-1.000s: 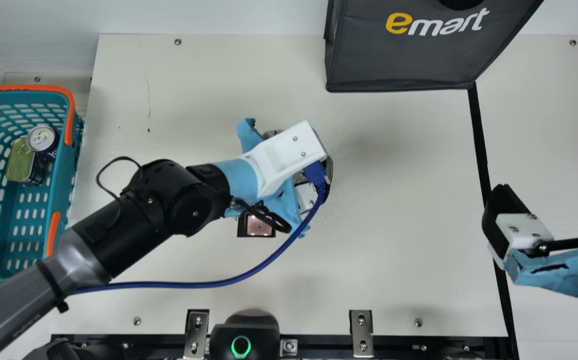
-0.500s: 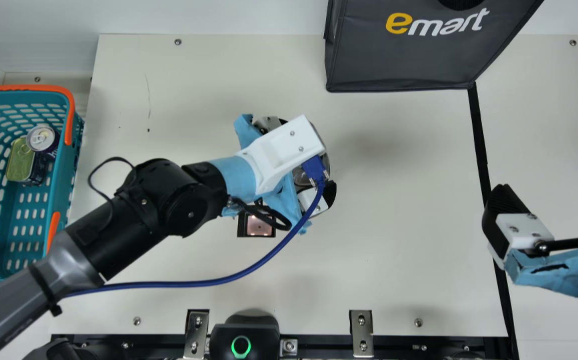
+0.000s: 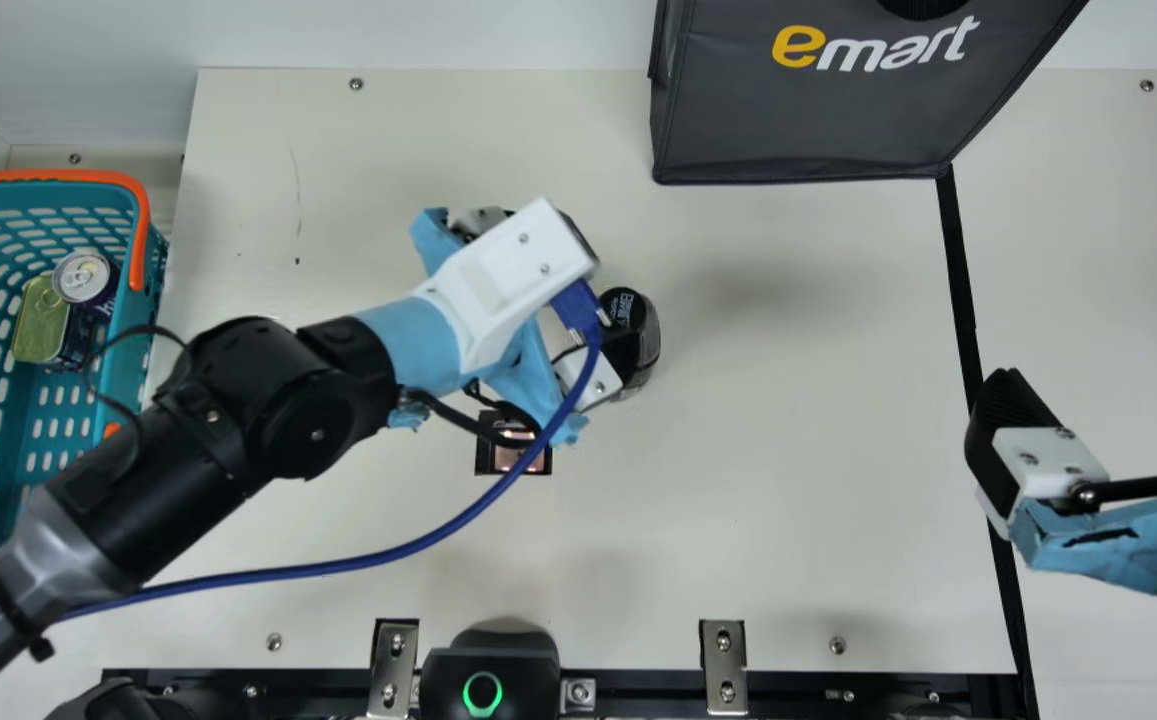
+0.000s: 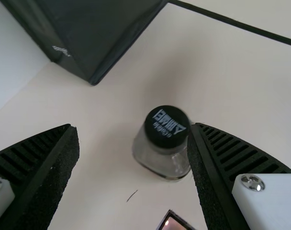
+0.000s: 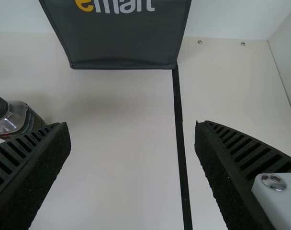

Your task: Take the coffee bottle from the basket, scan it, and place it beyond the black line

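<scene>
Main view has our left gripper (image 3: 593,285) over the middle of the table (image 3: 788,520), reaching in from the basket's side, with a blue cable (image 3: 358,562) trailing from its wrist. Its fingers are spread and hold nothing. Close by, the coffee bottle (image 3: 650,345) stands upright on the table, black cap up, between the scanner (image 3: 506,462) and the bag (image 3: 798,110). We have it on the basket's side of the black line (image 3: 956,270), well apart from that line.

In the left wrist view, our left gripper (image 4: 133,139) has its two fingers wide apart. One of them overlaps the bottle's edge from that angle; we cannot tell whether they touch.

At the right of the main view, our right gripper (image 3: 1103,385) is spread as well, with nothing between its fingers. Its own view looks down on the black line running between them, the bottle off past one finger.

On our left sits the basket (image 3: 128,350), teal with orange handles. Inside it we see a can (image 3: 84,272) and, right beside it, a tin (image 3: 41,320) with a greenish lid. The dark bag stands at the table's far side, one lower corner at the line's end.
</scene>
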Robot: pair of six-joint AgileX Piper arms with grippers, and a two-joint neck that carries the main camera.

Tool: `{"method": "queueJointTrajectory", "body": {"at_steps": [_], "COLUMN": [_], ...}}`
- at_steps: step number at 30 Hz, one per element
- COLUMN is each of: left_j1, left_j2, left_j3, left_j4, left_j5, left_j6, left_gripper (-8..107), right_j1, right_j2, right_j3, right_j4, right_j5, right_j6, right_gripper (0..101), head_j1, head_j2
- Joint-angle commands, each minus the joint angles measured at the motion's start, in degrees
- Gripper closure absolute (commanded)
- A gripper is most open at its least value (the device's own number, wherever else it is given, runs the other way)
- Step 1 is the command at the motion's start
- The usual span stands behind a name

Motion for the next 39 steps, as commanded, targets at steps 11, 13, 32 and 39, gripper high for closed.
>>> {"method": "queueJointTrajectory", "body": {"at_steps": [11, 13, 32, 39], "left_j1": [5.29, 6.34, 15.68, 19.23], "left_j2": [-5.42, -6.33, -14.59, -17.26], "left_j3": [3.08, 3.50, 6.47, 8.02], "left_j4": [7.92, 9.38, 19.12, 19.67], "left_j5": [-0.50, -0.49, 1.37, 2.14], "left_j6": [-8.63, -10.40, -24.18, -25.69], "left_gripper": [9, 9, 9, 9], "right_j1": [0.00, 0.00, 0.00, 0.00], "right_j2": [0.00, 0.00, 0.00, 0.00], "right_j3": [0.00, 0.00, 0.00, 0.00], "right_j4": [0.00, 0.00, 0.00, 0.00], "right_j5": [0.00, 0.00, 0.00, -0.05], "right_j6": [0.00, 0.00, 0.00, 0.00], "right_gripper": [10, 10, 10, 10], "head_j1": [-1.48, -1.48, -1.48, -1.48], "head_j2": [0.09, 0.09, 0.09, 0.09]}}
